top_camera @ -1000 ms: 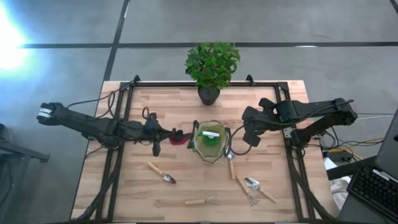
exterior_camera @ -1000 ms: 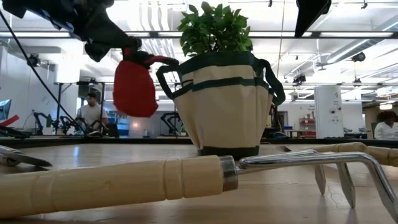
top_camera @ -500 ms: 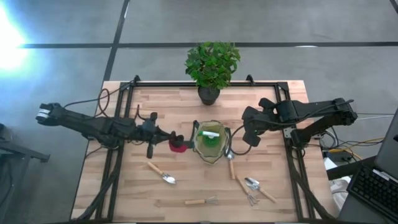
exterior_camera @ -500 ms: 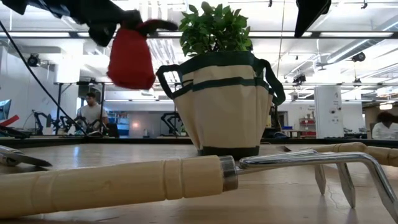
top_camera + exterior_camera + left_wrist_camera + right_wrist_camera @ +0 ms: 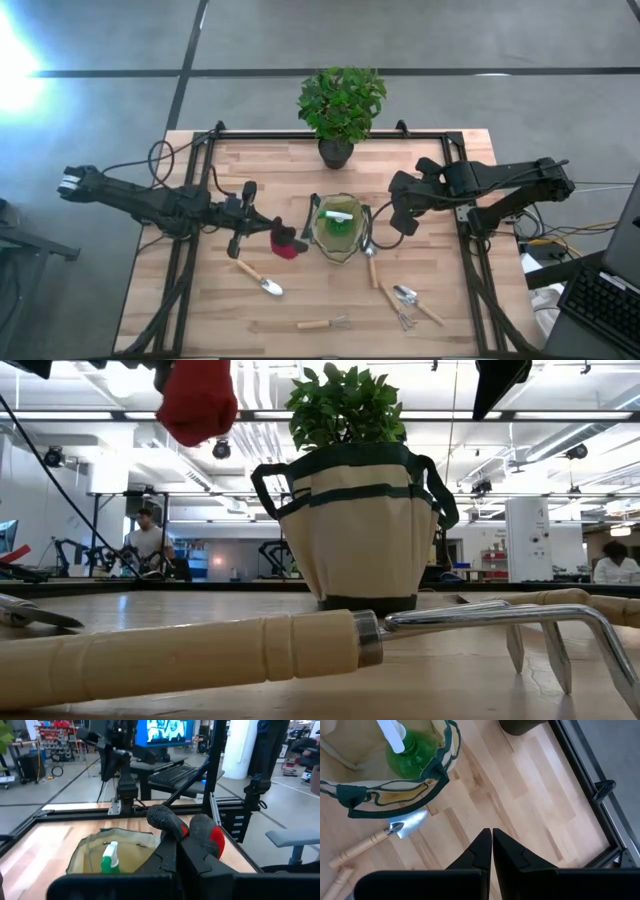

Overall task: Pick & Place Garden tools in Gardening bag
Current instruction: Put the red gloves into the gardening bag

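The olive-khaki gardening bag point(image 5: 337, 228) stands upright on its base at mid-table, with a green spray bottle point(image 5: 337, 222) inside it. My left gripper point(image 5: 268, 236) is just left of the bag, shut on a red item point(image 5: 285, 243) with dark textured tips point(image 5: 167, 819), held high in the low view point(image 5: 197, 400). My right gripper point(image 5: 408, 224) hovers shut and empty to the right of the bag, pointing down point(image 5: 491, 833). Wooden-handled tools lie flat on the table: a trowel point(image 5: 262, 277), a rake point(image 5: 325, 323), a trowel beside the bag point(image 5: 371, 262), and a trowel and fork point(image 5: 410, 303). My left gripper pinches the red item between its two fingers, near its lower red part point(image 5: 216, 840). The fingers reach in level from the table's left. The item's dark tips stick up past the fingertips. It hangs clear of the table, beside the bag's mouth point(image 5: 112, 837).
A leafy potted plant point(image 5: 340, 105) stands at the far edge behind the bag. A black metal frame point(image 5: 200, 150) runs around the tabletop. The rake's handle point(image 5: 190, 655) fills the foreground of the low view. People show in the room beyond.
My left gripper has risen with the red item and tipped up toward level, rolling a little. The item has gone from beside the bag's handle to higher than the bag's rim, still left of the bag, and has shifted slightly toward the near edge.
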Controlling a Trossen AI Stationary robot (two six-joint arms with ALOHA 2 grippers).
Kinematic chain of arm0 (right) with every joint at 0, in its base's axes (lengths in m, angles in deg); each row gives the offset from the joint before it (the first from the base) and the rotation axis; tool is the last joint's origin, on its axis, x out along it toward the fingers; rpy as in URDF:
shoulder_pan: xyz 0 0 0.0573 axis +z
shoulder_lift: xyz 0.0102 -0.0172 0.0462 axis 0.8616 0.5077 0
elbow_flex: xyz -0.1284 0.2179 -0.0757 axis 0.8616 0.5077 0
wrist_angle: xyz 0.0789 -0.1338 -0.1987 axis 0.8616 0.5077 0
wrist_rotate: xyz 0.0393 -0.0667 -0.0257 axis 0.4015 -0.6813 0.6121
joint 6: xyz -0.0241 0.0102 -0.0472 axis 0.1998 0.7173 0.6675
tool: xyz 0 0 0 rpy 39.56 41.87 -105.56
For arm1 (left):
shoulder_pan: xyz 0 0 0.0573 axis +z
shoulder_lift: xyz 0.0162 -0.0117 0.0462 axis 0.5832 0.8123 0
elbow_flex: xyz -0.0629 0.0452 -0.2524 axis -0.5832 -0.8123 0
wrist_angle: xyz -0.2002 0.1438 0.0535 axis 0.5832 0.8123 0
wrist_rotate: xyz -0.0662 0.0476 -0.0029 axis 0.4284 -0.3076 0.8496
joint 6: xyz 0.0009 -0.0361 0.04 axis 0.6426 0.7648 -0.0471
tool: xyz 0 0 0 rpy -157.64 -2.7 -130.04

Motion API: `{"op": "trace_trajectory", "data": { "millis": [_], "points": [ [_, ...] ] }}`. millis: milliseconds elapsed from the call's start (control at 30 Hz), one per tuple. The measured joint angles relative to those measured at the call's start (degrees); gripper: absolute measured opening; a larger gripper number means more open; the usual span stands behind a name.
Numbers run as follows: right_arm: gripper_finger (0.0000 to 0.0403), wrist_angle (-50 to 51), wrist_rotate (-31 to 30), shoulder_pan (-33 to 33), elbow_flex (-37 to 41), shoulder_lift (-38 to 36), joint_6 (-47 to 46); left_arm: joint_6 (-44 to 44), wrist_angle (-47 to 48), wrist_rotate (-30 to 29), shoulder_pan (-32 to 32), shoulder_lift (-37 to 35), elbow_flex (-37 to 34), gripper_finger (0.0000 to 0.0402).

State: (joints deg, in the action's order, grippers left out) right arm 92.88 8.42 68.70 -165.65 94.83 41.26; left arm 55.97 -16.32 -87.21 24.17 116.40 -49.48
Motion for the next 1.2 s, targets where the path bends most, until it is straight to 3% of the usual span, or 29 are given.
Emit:
{"op": "trace_trajectory", "data": {
  "millis": [733,1200],
  "points": [
    [0.0008,-0.49,-0.02,0.00,0.00,0.00,0.02,-0.51,-17.87,-0.01,0.04,10.40,0.18,0.0001],
    [0.0008,-0.69,-0.04,0.00,0.00,0.00,0.07,-4.58,-20.08,-0.05,0.31,21.34,8.58,0.0001]
  ]
}}
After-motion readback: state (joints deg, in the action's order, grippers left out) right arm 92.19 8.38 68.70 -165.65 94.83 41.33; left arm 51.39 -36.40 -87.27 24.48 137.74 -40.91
